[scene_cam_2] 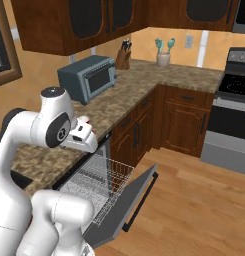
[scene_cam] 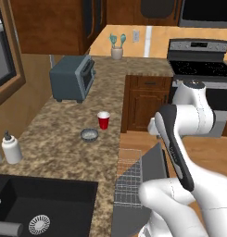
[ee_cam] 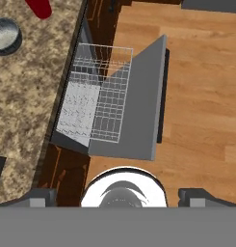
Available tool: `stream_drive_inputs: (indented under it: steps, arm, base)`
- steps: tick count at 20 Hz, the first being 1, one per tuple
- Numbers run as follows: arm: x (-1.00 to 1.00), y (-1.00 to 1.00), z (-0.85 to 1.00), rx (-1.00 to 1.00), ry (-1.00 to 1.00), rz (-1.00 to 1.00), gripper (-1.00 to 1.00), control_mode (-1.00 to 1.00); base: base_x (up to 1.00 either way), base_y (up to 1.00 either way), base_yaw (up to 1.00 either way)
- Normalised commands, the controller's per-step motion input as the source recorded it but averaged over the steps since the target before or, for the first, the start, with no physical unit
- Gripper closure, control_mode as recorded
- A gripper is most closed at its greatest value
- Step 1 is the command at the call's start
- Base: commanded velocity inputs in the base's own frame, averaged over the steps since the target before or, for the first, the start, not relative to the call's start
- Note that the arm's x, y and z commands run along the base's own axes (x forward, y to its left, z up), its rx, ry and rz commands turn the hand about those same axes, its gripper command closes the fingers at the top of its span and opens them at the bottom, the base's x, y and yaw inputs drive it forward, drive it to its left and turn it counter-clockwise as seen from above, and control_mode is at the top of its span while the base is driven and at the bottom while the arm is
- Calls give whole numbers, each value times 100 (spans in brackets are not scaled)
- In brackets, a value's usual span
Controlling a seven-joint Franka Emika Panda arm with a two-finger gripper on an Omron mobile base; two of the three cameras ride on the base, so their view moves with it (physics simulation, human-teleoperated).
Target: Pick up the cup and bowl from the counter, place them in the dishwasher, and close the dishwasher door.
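Note:
The red cup stands upright on the speckled counter, with the small grey bowl just in front of it to the left. In the hand view the cup and bowl sit at the top left. The dishwasher door hangs open and tilted, and the wire rack is pulled out over it. My gripper is open and holds nothing. It hovers high over the dishwasher door, off the counter's edge and well apart from cup and bowl.
A grey toaster stands at the back of the counter, a white soap bottle at the left, and a black sink in front. The stove is at the far right. Wooden floor lies beside the open door.

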Motion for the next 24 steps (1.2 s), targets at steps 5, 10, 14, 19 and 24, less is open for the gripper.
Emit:
stream_drive_inputs:
  steps: [5,10,14,19,24]
  arm:
    - [12,8,-14,0,-1,0,-100,-100]
    - [17,25,-39,0,-7,0,-100,-100]
    - [23,34,-21,0,-6,2,-100,-100]
    - [31,45,-5,4,-8,4,-100,-100]
    - [40,36,-1,2,-4,0,-100,-100]
  base:
    - [0,0,0]
    - [0,0,0]
    - [0,0,0]
    - [0,0,0]
    - [0,0,0]
